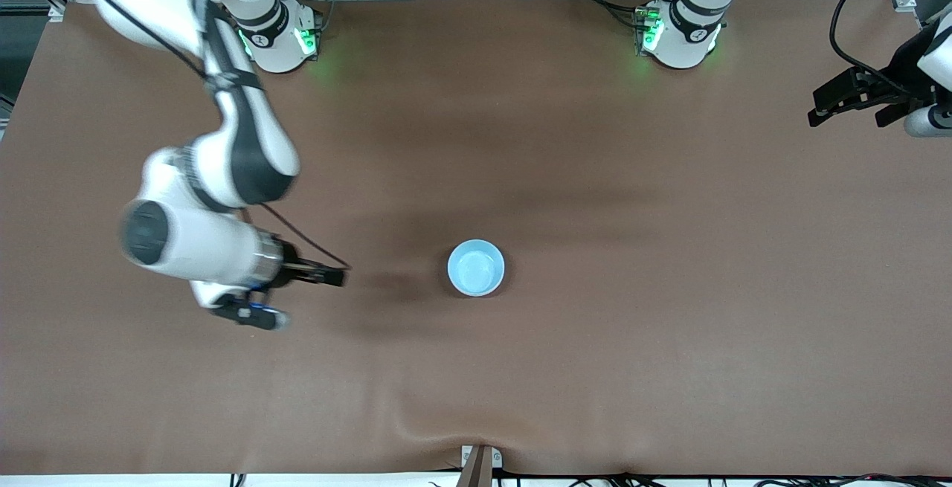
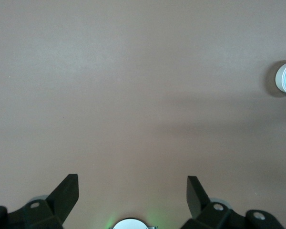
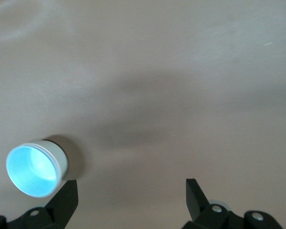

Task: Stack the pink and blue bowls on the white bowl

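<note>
While the blue bowl sits on top of a white-sided stack mid-desk, nothing lies in it | right pincer spread, over desk beside stack | left pincer spread, waiting at desk's edge

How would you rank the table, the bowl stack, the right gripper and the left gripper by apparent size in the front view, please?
1. Brown table, by far the largest.
2. Left gripper over the left arm's end, and right gripper beside the stack: similar, both raised, so unranked.
3. Bowl stack, blue bowl on top, looks smallest.
</note>
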Action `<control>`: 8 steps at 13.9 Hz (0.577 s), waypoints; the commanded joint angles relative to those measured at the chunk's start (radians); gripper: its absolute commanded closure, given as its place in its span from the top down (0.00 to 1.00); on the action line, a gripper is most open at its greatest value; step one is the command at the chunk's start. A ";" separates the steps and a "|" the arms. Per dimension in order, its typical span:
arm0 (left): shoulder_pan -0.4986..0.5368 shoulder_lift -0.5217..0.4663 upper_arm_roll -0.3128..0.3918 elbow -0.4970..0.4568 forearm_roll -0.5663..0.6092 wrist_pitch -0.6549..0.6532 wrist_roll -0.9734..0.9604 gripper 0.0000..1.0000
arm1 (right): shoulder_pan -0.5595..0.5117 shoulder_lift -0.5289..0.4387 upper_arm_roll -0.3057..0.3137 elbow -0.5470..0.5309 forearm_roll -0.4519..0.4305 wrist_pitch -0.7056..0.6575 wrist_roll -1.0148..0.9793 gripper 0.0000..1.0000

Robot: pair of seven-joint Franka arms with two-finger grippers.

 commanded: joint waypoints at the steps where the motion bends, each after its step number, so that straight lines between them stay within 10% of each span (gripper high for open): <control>1: 0.000 -0.025 -0.004 -0.024 -0.011 0.015 -0.002 1.00 | -0.094 -0.155 0.013 -0.176 -0.049 0.002 -0.171 1.00; 8: 0.000 -0.021 -0.004 -0.005 -0.010 0.013 0.004 1.00 | -0.277 -0.396 -0.016 -0.229 -0.187 -0.163 -0.435 1.00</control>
